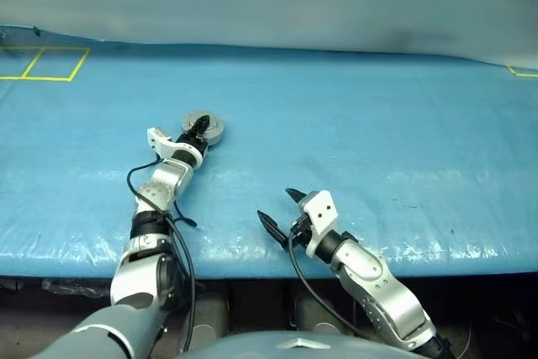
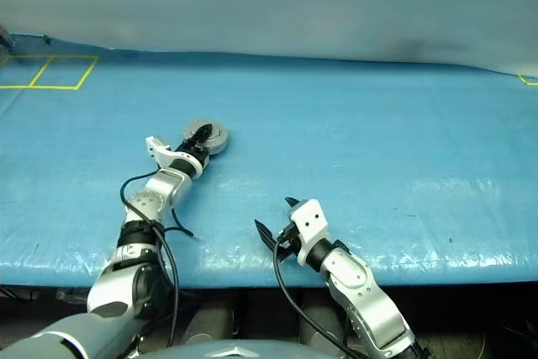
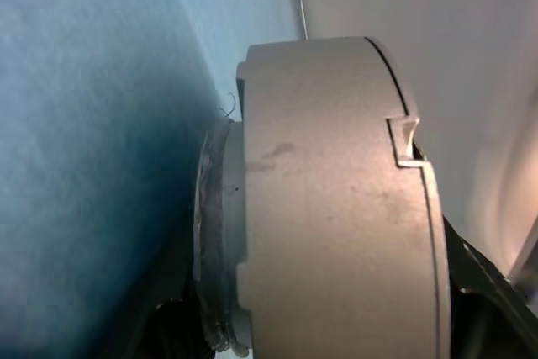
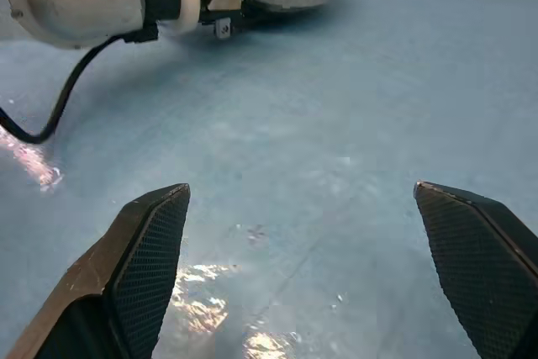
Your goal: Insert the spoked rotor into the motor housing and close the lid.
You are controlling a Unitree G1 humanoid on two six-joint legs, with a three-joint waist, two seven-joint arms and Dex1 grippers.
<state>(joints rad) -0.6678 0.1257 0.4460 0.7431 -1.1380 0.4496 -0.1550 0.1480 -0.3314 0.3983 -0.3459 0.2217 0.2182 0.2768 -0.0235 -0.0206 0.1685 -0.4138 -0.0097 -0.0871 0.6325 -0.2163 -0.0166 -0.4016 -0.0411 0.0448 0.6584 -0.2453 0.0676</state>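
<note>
The motor housing [image 1: 212, 131] is a round grey puck on the blue table, left of centre. Its lid [image 2: 215, 138] lies shut on top, plain face up. My left gripper [image 1: 199, 129] reaches forward and is shut on the housing. Its black fingers lie across the near-left side of the puck. The left wrist view shows the housing's grey side wall [image 3: 336, 208] close up, with a seam and a notch. The spoked rotor is out of view. My right gripper [image 1: 280, 210] hovers open and holds nothing near the table's front edge, well short of the housing. Its fingertips [image 4: 160, 233] stand wide apart.
A wrinkled blue sheet [image 1: 378, 140] covers the table, and its front edge runs just behind my right wrist. Yellow tape squares [image 1: 46, 63] mark the far left corner. More yellow tape [image 1: 521, 71] lies at the far right. A grey wall stands behind the table.
</note>
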